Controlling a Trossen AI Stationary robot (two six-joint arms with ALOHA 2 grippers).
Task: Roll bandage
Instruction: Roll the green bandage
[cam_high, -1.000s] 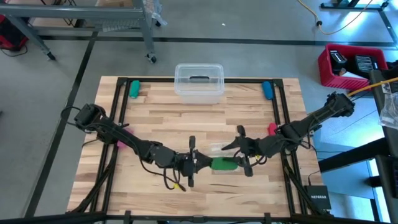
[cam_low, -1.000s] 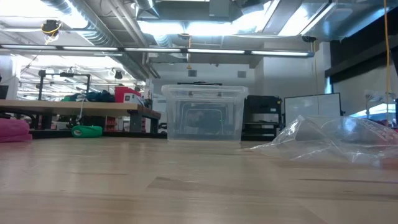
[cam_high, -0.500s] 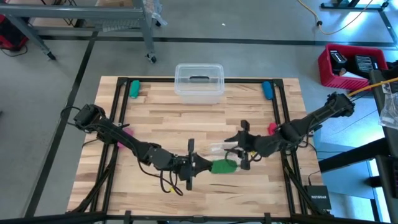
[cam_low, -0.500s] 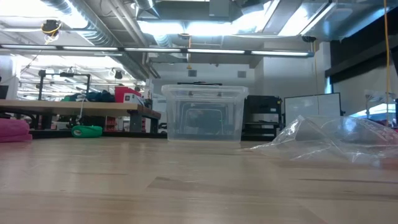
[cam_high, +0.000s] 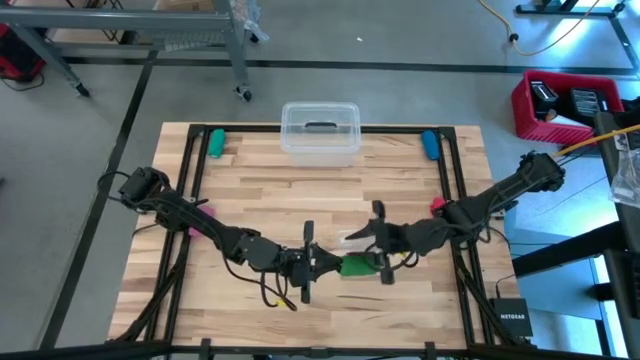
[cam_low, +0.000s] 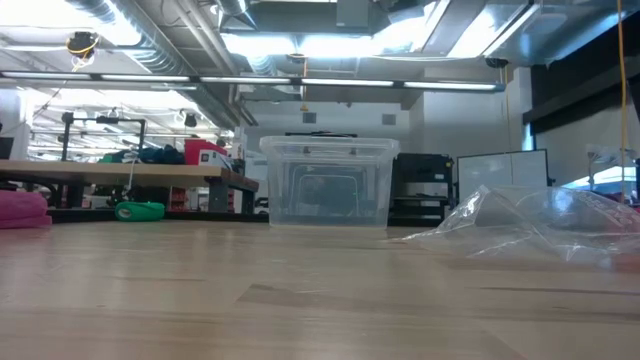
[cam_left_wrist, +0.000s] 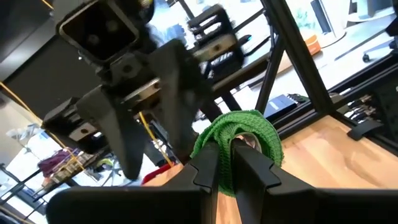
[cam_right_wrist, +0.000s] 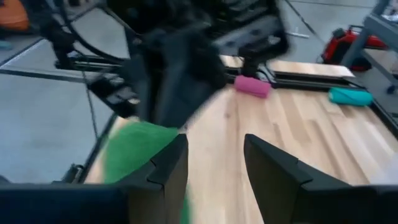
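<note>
High view first: we see both arms meeting on the table's (cam_high: 250, 190) 6 o'clock side, just short of centre. The bandage (cam_high: 357, 266) sits between the two grippers as a bunched green lump, its longer side running 3 to 9 o'clock. Our left gripper (cam_high: 318, 265) reaches in from 9 o'clock and touches the lump's 9 o'clock end. The left wrist view shows its two fingers (cam_left_wrist: 249, 168) pressed close together on the bandage (cam_left_wrist: 239, 140), pinching a fold of it, with the green fabric bulging up past the tips.

Our right gripper (cam_high: 381, 252) comes in from 3 o'clock and sits over the bandage's 3 o'clock end. In the right wrist view its fingers (cam_right_wrist: 168, 165) stand apart with bare wood between them, and the bandage (cam_right_wrist: 134, 149) lies just beside one finger, outside the gap; we cannot tell whether that finger touches it.

A clear bag (cam_high: 355, 240) lies just at 12 o'clock of the bandage, near the right gripper. From there to the 12 o'clock edge the wood is bare up to a clear bin (cam_high: 320, 130) at the middle of that edge. A green roll (cam_high: 215, 142) sits at the 10 o'clock corner, a blue roll (cam_high: 429, 144) at the 2 o'clock corner, and a pink roll (cam_high: 198, 218) by the 9 o'clock rail under the left arm. Black frame rails (cam_high: 186, 200) bound the table at 9 and 3 o'clock. Toward 6 o'clock a broad band of wood separates the grippers from the edge.
</note>
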